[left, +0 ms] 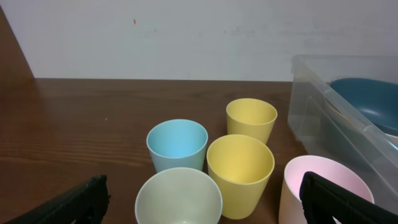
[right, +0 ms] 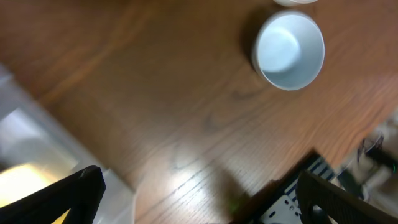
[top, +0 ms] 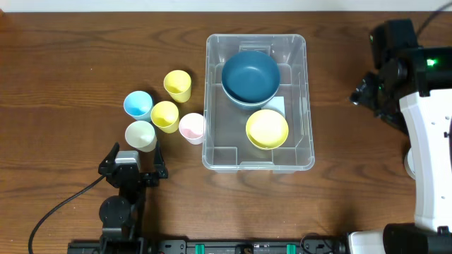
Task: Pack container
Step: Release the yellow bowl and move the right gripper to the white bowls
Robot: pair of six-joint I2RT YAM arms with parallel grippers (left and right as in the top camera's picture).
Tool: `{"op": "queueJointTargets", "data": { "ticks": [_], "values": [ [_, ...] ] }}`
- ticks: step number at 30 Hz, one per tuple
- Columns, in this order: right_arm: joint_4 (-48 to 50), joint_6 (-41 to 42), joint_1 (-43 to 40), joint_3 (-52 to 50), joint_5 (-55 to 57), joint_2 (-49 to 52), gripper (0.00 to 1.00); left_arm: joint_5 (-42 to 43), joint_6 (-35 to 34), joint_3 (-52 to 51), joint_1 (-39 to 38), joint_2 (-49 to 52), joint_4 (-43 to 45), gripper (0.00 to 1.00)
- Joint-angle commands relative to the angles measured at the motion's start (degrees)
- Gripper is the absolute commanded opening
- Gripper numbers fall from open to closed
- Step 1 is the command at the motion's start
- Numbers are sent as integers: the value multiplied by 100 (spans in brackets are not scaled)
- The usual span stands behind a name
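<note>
1. Reaching forward from the near-left edge of the table [top: 63, 56], the left arm [top: 119, 208] lies low and straight, aimed at the cups. The left gripper [top: 134, 156] has its jaws spread wide and holds nothing; its dark fingers [left: 68, 205] frame the cups in the wrist view.
2. Five cups stand upright in a tight group just ahead of it: a blue cup [top: 138, 104], a pale green cup [top: 140, 134], two yellow cups [top: 164, 116], and a pink cup [top: 191, 128] right against the container's left wall.
3. The container [top: 304, 106] sits upright and open at mid-table. A dark blue bowl [top: 251, 76] fills its far half, and a yellow bowl [top: 267, 129] lies in the near-right part.
4. The right arm [top: 427, 148] runs along the right edge, its dark wrist bent inward toward the container's far-right corner but well apart from it. The right gripper [right: 199, 179] shows both jaws wide apart and empty in a blurred view down onto bare wood.
</note>
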Motion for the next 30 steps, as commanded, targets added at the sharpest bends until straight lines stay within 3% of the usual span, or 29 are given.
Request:
{"op": "queueJointTargets", "data": {
  "ticks": [1,8,14,24,30],
  "values": [
    [404,162,-494,-815,-221,-90,99,-4,81,-125,20,-4,-186,98],
    [1982,-496,-1550,-2218,-1644,-87,99,-4,81,-125,20,-4,-186,98],
    [2636,-645,-2308,-2918,-1598,-87,99,-4,81,-125,20,-4,-186,98],
    [3300,-737,-2776,-3152,-302,-83,99,-4,81,-125,20,-4,-186,98],
    [3842,-1285,-2931,-3418,-361,-81,99,-4,79,-125,20,-4,-186,98]
  ]
}}
